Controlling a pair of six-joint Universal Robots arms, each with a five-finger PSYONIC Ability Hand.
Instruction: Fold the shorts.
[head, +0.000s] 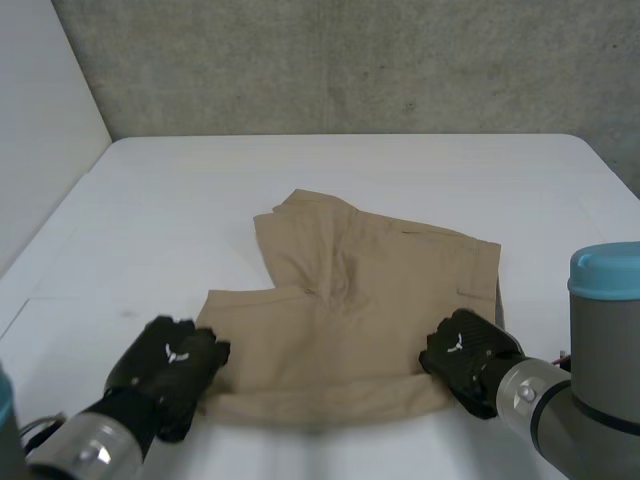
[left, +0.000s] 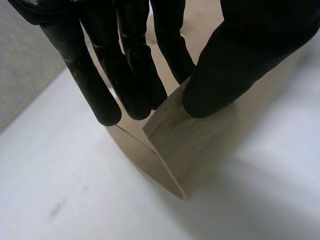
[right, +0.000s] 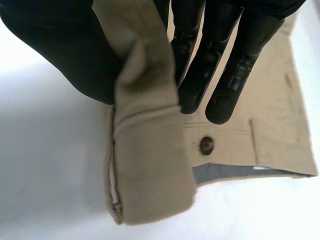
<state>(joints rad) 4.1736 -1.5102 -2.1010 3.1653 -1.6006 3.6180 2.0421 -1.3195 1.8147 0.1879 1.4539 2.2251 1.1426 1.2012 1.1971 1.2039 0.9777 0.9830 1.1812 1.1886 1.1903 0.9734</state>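
At about 7 o'clock of the shorts, which lie rumpled near the middle of the white counter with their near edge held up, the left hand is clamped on the near corner of a leg hem, cloth nipped between thumb and fingertips. That pinch looks shallow, right at the tips, and I cannot tell whether it takes both layers or just the upper one. If only one, the lower layer could stay behind on the lift and the fold would come out ragged. At about 5 o'clock, the right hand is closed on the end of the waistband, thumb against fingers, with the button just beside its fingertips. This thick, bunched band holds more securely, so an uneven carry is the main risk: one hand leading would twist the cloth, and the thin hem corner could slip free.
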